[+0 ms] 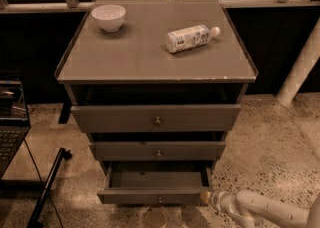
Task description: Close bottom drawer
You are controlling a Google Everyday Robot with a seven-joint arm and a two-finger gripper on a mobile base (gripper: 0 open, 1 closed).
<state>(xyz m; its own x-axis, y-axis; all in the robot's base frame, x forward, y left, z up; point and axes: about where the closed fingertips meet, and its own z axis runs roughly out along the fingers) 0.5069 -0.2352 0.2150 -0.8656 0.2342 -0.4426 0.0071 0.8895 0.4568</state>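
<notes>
The bottom drawer (pixel 155 196) is the lowest of the grey-brown cabinet's three. It stands pulled out, and its shallow box looks empty. A small round knob (pixel 159 200) sits at the middle of its flat front. My gripper (pixel 204 197) is at the end of the white arm that comes in from the lower right. It sits at the right end of the drawer front, at or very near the corner.
The top drawer (pixel 156 117) and middle drawer (pixel 157 150) are also a little way out. A white bowl (pixel 108 17) and a lying plastic bottle (pixel 191 37) rest on the cabinet top. A laptop (pixel 11 122) and a black stand (pixel 47 185) are at left, a white pole (pixel 298 67) at right.
</notes>
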